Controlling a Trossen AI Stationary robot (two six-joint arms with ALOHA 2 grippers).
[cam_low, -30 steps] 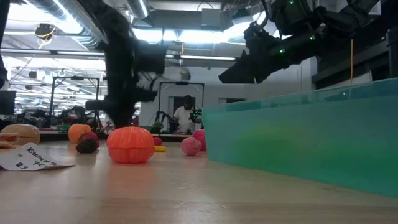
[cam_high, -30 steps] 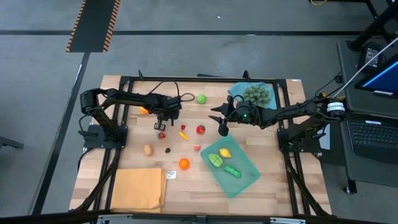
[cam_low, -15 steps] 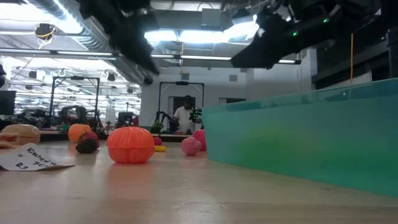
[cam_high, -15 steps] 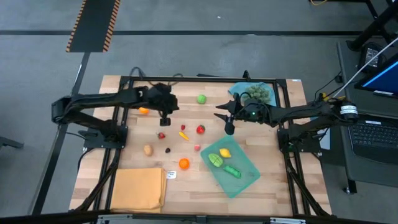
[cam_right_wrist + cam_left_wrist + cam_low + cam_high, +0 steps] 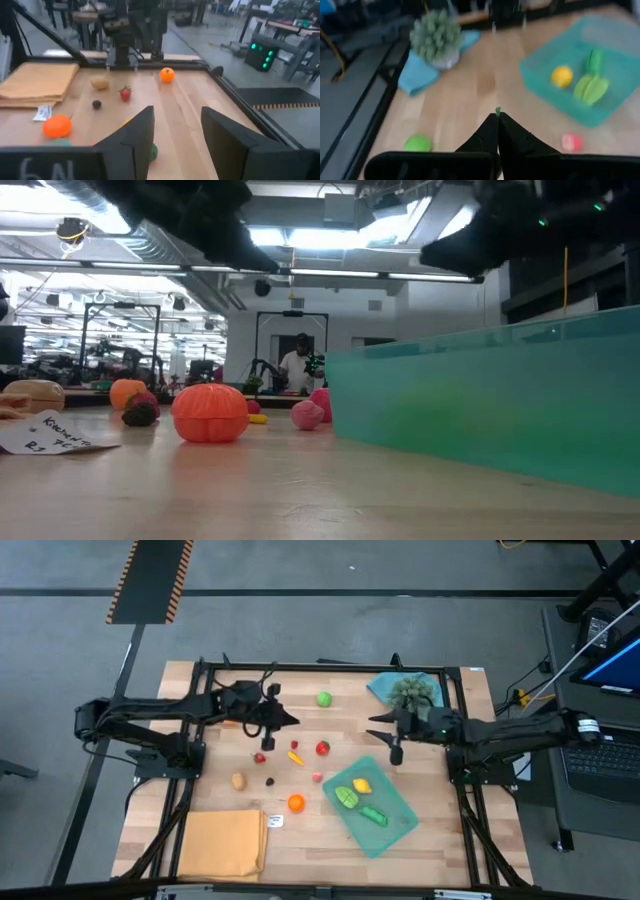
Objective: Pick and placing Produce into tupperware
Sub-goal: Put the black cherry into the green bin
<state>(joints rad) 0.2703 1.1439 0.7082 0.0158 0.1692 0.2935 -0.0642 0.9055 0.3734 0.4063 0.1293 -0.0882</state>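
Note:
The teal tupperware lies right of centre toward the near edge, with a yellow piece and two green pieces in it. More produce lies loose at mid-table: a red tomato, a strawberry, an orange fruit, a tan piece and a green ball. My left gripper hovers raised over the far left of the scatter, shut, with a tiny green tip at its fingertips. My right gripper hangs open above the tupperware's far corner. My left gripper is shut on something very small, pinched at the very ends of its fingers. Only a green tip pokes out past them, so I cannot tell which piece it is. It is lifted clear of the table.
A spiky grey-green plant in a white pot sits on a blue cloth at the far right. A folded orange-yellow cloth lies at the near left corner, with a paper label beside it. A black frame rims the table. A person stands far behind the table.
My left gripper has risen from the table near the strawberry, tipped up to point toward the right, and shifted slightly right and far. My right gripper has drawn back toward the table's right edge, from mid-table to over the tupperware's far corner. The loose pieces have stayed put.

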